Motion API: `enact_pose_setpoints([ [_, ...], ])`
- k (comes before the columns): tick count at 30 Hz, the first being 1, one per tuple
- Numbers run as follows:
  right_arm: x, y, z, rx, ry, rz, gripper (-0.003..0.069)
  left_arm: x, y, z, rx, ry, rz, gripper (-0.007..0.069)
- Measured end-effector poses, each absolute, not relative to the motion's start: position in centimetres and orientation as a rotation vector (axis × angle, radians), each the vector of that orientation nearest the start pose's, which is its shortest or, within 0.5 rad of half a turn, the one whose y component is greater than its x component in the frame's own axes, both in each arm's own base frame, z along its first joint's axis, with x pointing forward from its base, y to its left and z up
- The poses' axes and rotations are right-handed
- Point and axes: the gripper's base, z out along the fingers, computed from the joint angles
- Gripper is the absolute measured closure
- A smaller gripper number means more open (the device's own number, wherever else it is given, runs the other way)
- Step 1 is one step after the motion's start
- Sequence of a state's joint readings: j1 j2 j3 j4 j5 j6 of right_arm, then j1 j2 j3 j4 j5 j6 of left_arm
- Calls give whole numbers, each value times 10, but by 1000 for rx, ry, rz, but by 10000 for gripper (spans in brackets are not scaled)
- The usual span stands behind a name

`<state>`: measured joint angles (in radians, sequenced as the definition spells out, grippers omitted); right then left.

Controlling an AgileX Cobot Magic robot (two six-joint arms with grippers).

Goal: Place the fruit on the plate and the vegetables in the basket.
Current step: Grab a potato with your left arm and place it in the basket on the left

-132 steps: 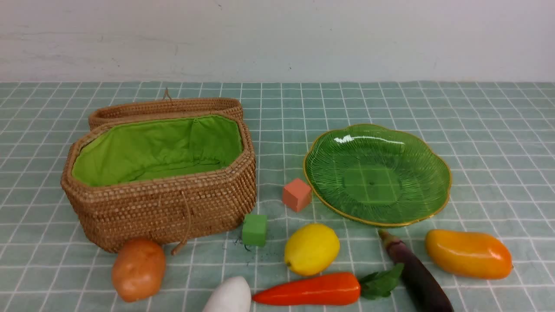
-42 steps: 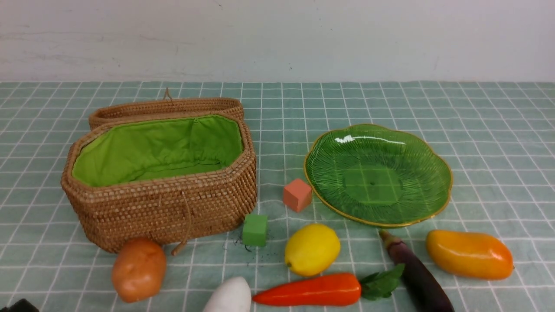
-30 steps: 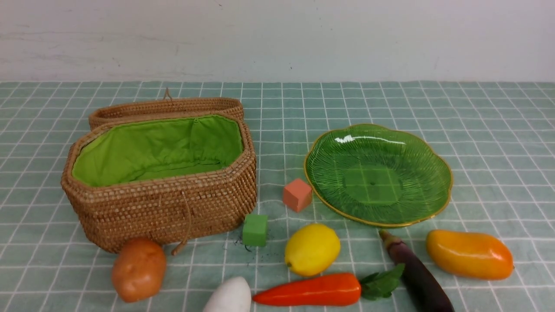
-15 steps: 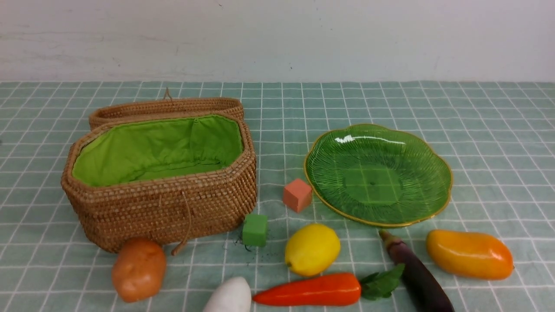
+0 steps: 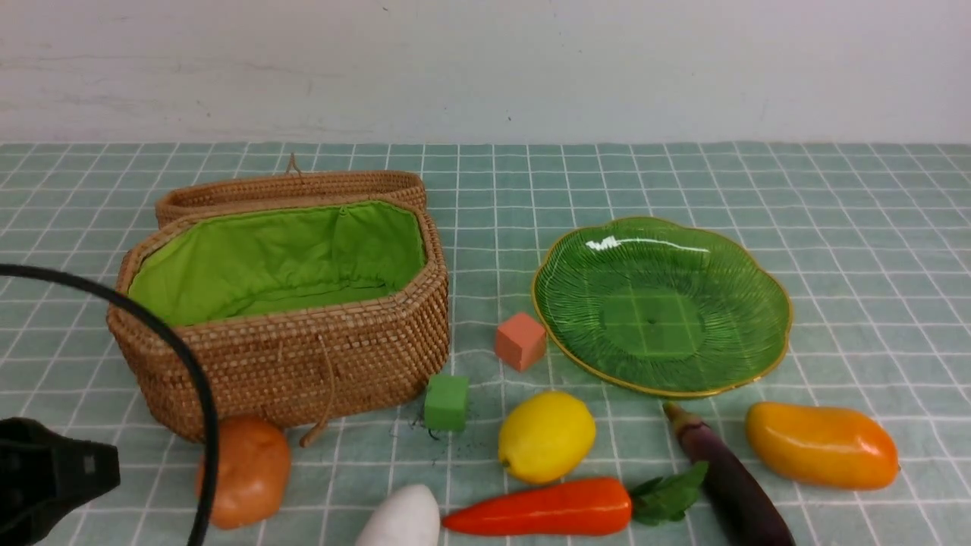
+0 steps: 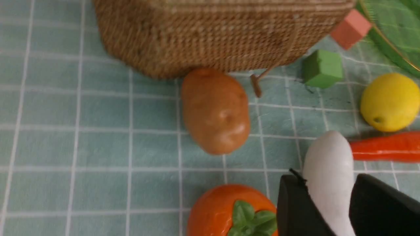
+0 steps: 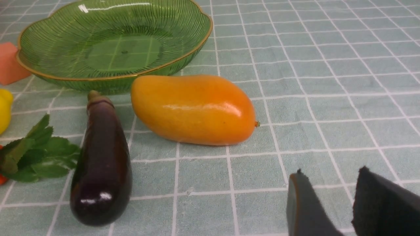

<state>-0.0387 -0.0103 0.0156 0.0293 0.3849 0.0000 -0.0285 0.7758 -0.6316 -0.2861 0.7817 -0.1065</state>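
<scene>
Taking the basket [image 5: 281, 371] as our landmark, we judge the sorting still all to do. Just before it sits the potato [image 6: 215, 111]; nearer us are the persimmon [image 6: 226, 209] and radish [image 6: 328, 170]. Right of it lie the lemon [image 5: 546, 437], carrot [image 5: 546, 508], eggplant [image 5: 732, 485], mango [image 5: 821, 445] and bare plate [image 5: 660, 303]. Our left fingers [image 6: 325, 196] and right fingers [image 7: 334, 193] are parted, gripping nothing.
</scene>
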Motion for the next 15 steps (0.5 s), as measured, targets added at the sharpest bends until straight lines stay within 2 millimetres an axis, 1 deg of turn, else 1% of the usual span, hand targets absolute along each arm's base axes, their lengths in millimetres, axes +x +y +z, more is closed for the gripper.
enact_pose_setpoints([
  [2,52,-1,174,53,1873,1,418,149,-22,283,-223,2499,-335,342],
  [3,52,-1,174,53,1873,1,418,151,-23,281,-209,2519,-320,334],
  [4,52,-1,174,53,1873,1,418,160,-27,278,-161,2575,-304,300],
  [7,52,-1,174,54,1873,2,418,180,-44,276,-35,2634,-301,194],
  [8,52,-1,174,54,1873,2,418,189,-51,275,18,2653,-288,139],
  [9,52,-1,174,54,1873,2,418,190,-53,275,38,2653,-281,120],
  [10,52,-1,174,54,1873,2,418,200,-60,270,80,2688,-248,62],
  [12,52,-1,174,54,1873,2,418,216,-70,262,134,2728,-171,-11],
  [15,52,-1,174,54,1873,2,418,236,-78,249,125,2769,-68,-43],
])
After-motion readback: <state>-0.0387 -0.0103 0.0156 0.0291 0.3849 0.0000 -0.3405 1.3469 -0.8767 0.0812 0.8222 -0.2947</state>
